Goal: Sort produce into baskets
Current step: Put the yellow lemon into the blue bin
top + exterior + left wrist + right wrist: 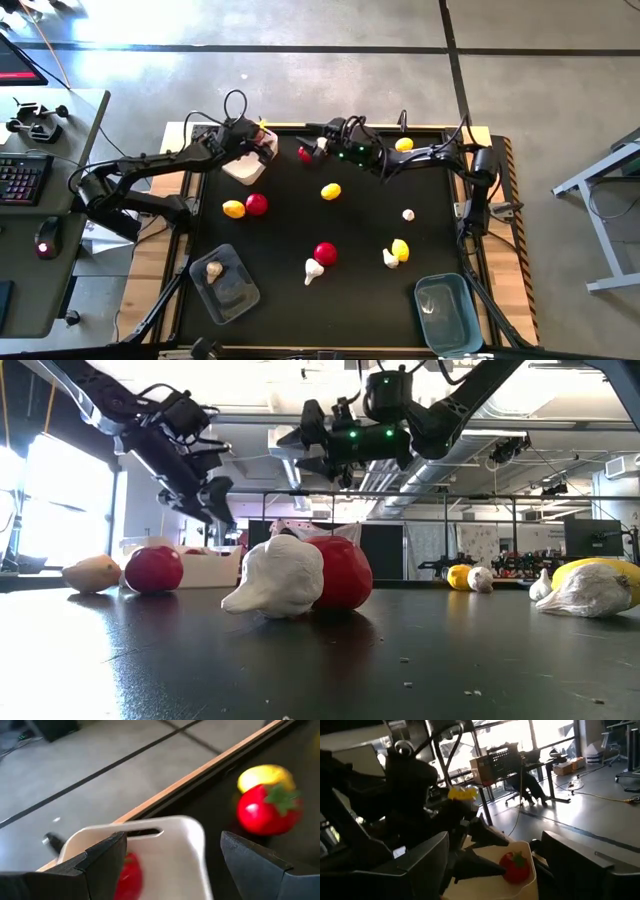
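At eleven o'clock, both claws, left gripper (262, 143) and right gripper (318, 147), are being held open, empty, the left one over the white tub (246, 163), the right one to the right of it; collision is being risked.

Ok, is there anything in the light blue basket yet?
No. In the high view the light blue basket at the table's near right corner shows only its bare floor, with no produce inside.
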You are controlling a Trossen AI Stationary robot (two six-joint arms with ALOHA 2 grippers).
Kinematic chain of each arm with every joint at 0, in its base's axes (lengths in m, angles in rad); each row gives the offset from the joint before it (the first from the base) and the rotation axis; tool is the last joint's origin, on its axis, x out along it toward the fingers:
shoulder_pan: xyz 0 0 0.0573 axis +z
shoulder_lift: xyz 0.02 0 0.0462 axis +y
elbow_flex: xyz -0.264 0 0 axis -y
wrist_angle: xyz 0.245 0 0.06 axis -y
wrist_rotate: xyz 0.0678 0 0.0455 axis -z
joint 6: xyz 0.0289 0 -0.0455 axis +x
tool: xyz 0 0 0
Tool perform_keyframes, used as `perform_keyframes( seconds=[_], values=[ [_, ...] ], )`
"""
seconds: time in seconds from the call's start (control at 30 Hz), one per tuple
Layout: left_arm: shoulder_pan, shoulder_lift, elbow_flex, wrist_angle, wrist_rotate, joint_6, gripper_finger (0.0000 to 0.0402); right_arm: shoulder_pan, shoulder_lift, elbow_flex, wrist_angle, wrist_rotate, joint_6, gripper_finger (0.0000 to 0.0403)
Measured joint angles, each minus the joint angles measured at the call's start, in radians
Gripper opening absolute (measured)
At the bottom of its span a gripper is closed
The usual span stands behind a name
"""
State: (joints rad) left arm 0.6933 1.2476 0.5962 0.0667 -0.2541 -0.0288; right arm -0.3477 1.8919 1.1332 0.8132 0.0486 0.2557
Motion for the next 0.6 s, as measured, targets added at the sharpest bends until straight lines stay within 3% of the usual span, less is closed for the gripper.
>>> perform_keyframes(
  seconds=[0.27,0.4,0.6],
  values=[
    [-0.015,0.0,-0.134,0.333,0.168,-0.002,0.0309,0.0,-0.112,-0.001,-0.391,0.027,-0.138,0.0222],
    [-0.043,0.0,-0.158,0.446,0.258,0.034,0.0309,0.0,-0.16,-0.002,-0.56,0.093,-0.215,0.0152],
    [-0.076,0.0,-0.16,0.486,0.38,0.083,0.0309,0.001,-0.186,-0.002,-0.813,0.192,-0.317,0.0034]
  ],
)
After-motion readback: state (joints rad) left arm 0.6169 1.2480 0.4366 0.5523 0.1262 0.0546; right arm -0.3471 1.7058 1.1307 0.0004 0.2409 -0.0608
